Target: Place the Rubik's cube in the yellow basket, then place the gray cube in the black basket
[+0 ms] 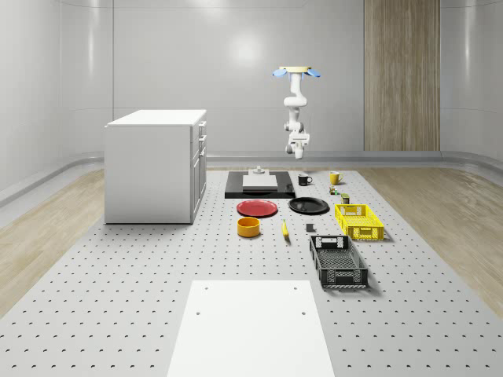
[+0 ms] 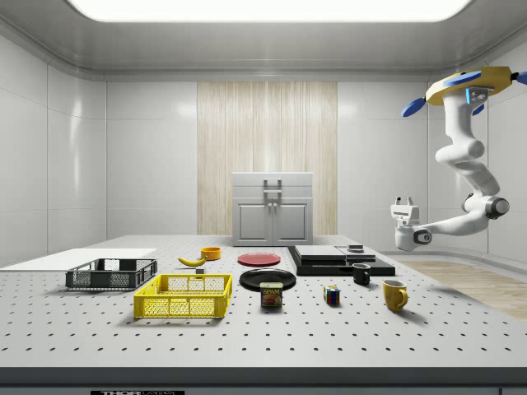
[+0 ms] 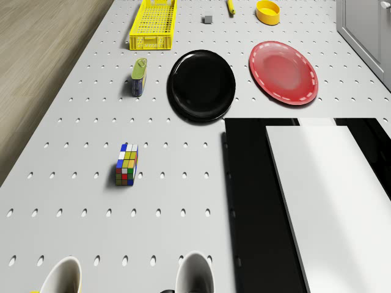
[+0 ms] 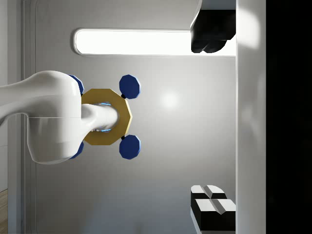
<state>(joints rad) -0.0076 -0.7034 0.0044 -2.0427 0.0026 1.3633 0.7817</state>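
In the whole-scene view the black basket (image 1: 338,262) lies nearest, then the yellow basket (image 1: 359,221) with the small gray cube (image 1: 310,228) to its left. Farther back sit the red plate (image 1: 258,208), black plate (image 1: 308,206) and the Rubik's cube (image 3: 126,165), on the table between the can (image 3: 138,77) and the mugs. The drone (image 2: 465,89) hovers high beyond the table's far end; its gripper (image 2: 403,202) points upward, holding nothing, jaws apart.

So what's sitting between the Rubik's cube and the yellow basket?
In the drone view, a Spam can lies on the table between the Rubik's cube and the yellow basket. The side view shows it there too, nearer the basket.
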